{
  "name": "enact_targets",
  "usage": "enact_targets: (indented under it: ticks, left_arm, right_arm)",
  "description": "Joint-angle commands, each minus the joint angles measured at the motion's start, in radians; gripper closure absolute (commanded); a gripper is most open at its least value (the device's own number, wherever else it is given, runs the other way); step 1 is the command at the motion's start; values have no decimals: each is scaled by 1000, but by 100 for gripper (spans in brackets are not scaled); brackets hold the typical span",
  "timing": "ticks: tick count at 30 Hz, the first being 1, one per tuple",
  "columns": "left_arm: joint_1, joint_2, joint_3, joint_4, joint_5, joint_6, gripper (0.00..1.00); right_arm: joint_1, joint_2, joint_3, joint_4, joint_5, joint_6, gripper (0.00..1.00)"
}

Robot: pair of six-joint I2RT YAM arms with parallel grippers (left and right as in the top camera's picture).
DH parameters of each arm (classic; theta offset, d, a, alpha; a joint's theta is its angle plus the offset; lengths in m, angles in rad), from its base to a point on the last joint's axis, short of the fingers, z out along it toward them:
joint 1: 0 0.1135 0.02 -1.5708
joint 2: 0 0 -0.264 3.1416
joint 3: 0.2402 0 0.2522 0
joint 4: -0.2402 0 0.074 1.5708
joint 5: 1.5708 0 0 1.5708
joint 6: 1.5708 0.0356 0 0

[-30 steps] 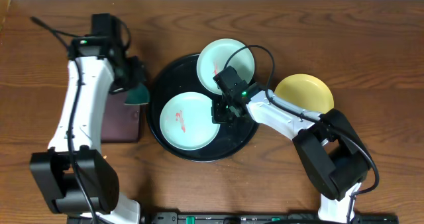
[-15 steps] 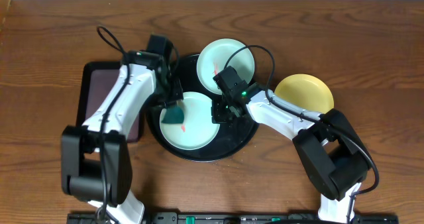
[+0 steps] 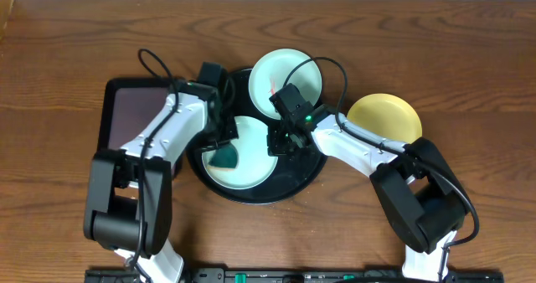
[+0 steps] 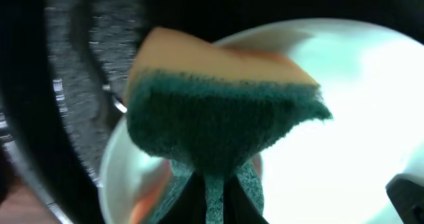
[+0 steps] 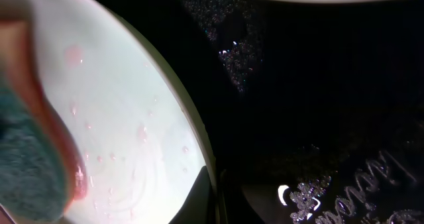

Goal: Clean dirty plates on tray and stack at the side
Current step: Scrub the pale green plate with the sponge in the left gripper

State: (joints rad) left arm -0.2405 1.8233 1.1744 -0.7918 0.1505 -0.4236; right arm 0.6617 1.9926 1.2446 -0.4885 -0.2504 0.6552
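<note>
The round black tray [image 3: 306,176] holds two pale blue-green plates. The front plate [image 3: 251,162] shows wet and bright in both wrist views [image 4: 358,118] [image 5: 132,111]. My left gripper [image 3: 224,143] is shut on a green and yellow sponge [image 3: 222,156] [image 4: 218,118] that presses on this plate's left part. My right gripper [image 3: 280,142] [image 5: 215,192] is shut on the same plate's right rim. The back plate [image 3: 289,78] carries a red smear [image 3: 272,89]. A yellow plate [image 3: 385,117] lies on the table right of the tray. The sponge's edge [image 5: 26,164] shows reddish at the left of the right wrist view.
A rectangular dark maroon tray [image 3: 126,120] lies left of the black tray, partly under my left arm. The wooden table [image 3: 469,65] runs on to the right and to the back. Cables loop over both arms.
My left arm swung right from the maroon tray with the sponge, set it on the front plate and slid it slightly forward, covering the red smear. The right arm has not moved.
</note>
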Motion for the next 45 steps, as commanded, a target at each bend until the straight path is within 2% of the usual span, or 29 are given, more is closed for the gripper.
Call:
enact_targets:
  ticks: [1,7,12,16,20,23,26,28,30,34,37,40,43,45]
  left_arm:
    - [-46,3,-59,32,79,-16,93]
    - [-63,3,-64,133,84,-15,93]
    - [-38,2,-61,230,-51,-16,93]
    - [-35,1,-37,166,-141,-16,93]
    - [-35,-4,-19,56,-157,-16,93]
    - [-35,-6,-16,-7,-74,32,92]
    - [-35,-6,-16,-18,140,179,93]
    - [-35,-6,-16,-10,249,236,93]
    - [-35,-6,-16,11,292,241,93]
    - [-35,-6,-16,76,288,240,93]
    - [-35,-6,-16,140,195,207,93]
    - [-35,-6,-16,158,-43,98,93]
    - [-35,-6,-16,108,-306,-53,93]
    - [-35,-6,-16,72,-337,-69,93]
  right_arm:
    - [-2,16,13,-1,7,17,99]
    - [-2,16,13,-1,7,16,99]
    - [-2,16,13,-1,7,9,99]
    - [-2,16,13,-1,7,10,99]
    - [-2,16,13,-1,7,10,99]
    - [-2,16,13,-1,7,10,99]
    - [-2,16,13,-1,7,10,99]
    - [-2,16,13,-1,7,10,99]
    - [-2,16,13,-1,7,10,99]
    - [-2,16,13,-1,7,10,99]
    - [-2,16,13,-1,7,10,99]
    - [-2,16,13,-1,7,9,99]
    - [-2,16,13,-1,7,9,99]
    - [-2,16,13,-1,7,9,99]
